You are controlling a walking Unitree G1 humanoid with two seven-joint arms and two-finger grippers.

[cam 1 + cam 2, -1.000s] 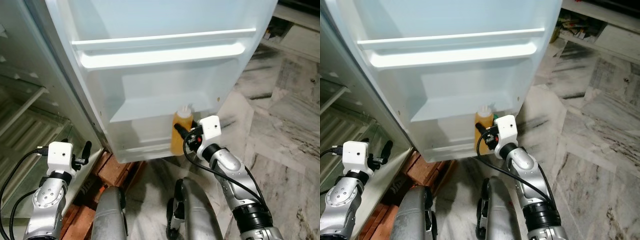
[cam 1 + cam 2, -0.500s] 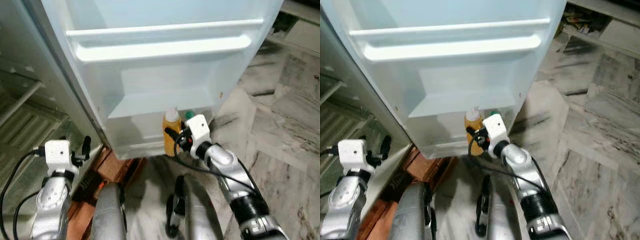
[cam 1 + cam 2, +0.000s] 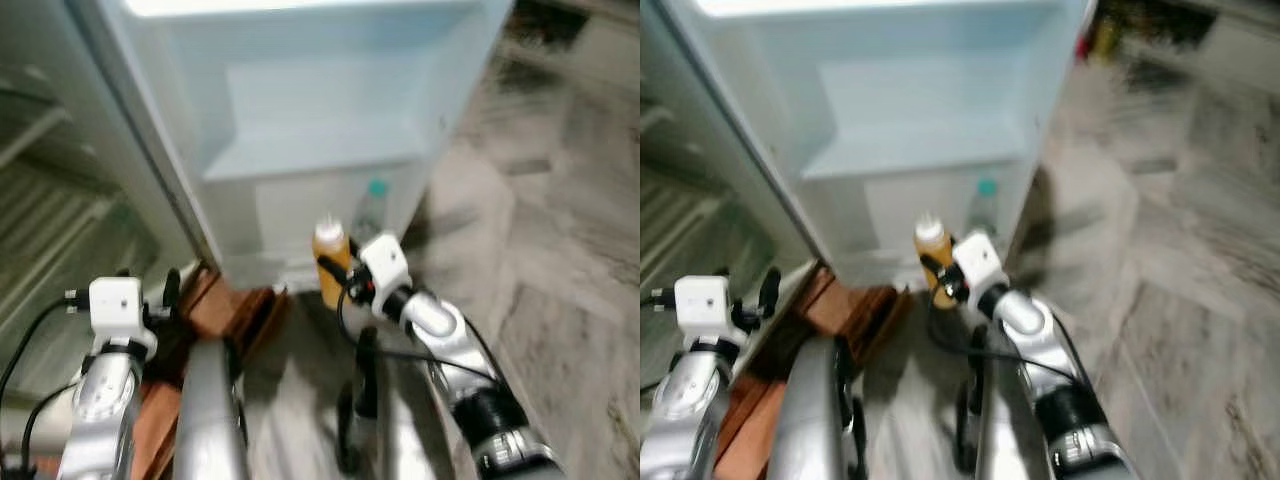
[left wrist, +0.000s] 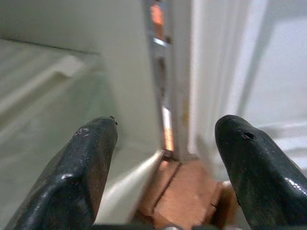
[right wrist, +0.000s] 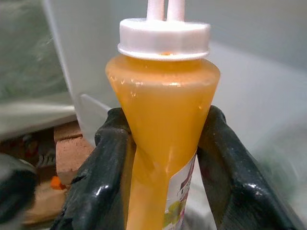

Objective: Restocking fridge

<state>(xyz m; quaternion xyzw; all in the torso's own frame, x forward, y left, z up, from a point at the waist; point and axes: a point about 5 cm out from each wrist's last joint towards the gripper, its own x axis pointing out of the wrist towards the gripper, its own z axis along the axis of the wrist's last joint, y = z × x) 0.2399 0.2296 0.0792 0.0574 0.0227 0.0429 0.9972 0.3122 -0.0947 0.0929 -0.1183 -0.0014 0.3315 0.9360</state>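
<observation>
The right tool (image 3: 338,277) is clenching an orange sauce bottle (image 5: 160,139) with a white cap, holding it upright just in front of the open fridge door's (image 3: 310,110) lowest shelf. A clear bottle with a green cap (image 3: 371,208) is standing at the sauce bottle's 1 o'clock. The left tool (image 4: 163,172) is hanging released near red bricks (image 3: 225,310) at 8 o'clock.

No wording can be read: the label (image 5: 181,201) on the orange sauce bottle (image 5: 163,134) is blurred beyond legibility.
</observation>
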